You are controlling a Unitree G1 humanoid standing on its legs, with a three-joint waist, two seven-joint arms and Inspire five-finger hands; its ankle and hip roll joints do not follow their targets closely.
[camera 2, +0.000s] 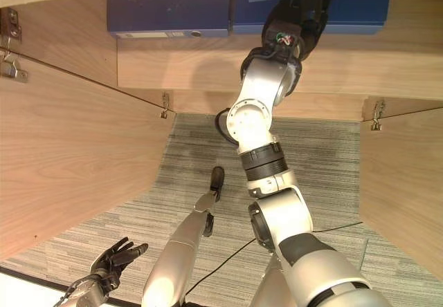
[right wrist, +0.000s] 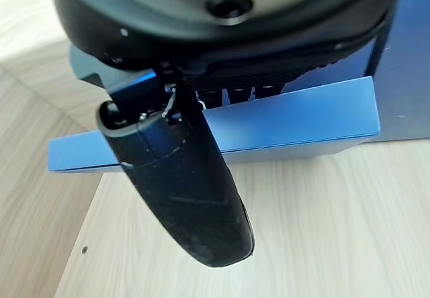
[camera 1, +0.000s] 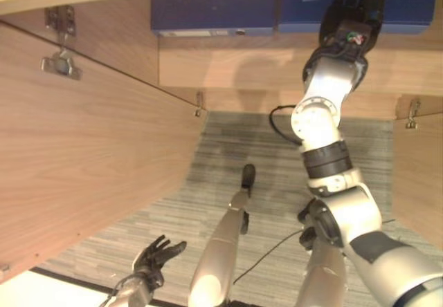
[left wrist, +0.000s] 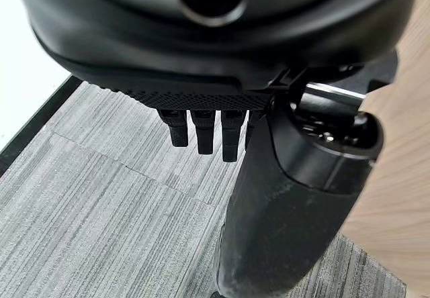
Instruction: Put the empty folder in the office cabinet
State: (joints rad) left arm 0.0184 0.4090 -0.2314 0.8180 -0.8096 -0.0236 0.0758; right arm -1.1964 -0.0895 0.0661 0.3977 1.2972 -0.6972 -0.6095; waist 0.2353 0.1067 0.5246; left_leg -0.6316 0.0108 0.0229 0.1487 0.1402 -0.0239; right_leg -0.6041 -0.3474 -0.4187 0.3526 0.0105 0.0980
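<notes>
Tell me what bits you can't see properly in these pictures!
- Right robot hand, eye views: fingers hidden among the blue folders; grip unclear.
- Right wrist view: its own thumb covers part of the folder.
- Cabinet: cut off by picture edges.
- Left robot hand: open, low.

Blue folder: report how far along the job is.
Done: the cabinet doors stand open. In hand: the right robot hand is at the folder; its grip is unclear. Left: set the folder down and withdraw that arm. The left robot hand hangs open near the floor.
</notes>
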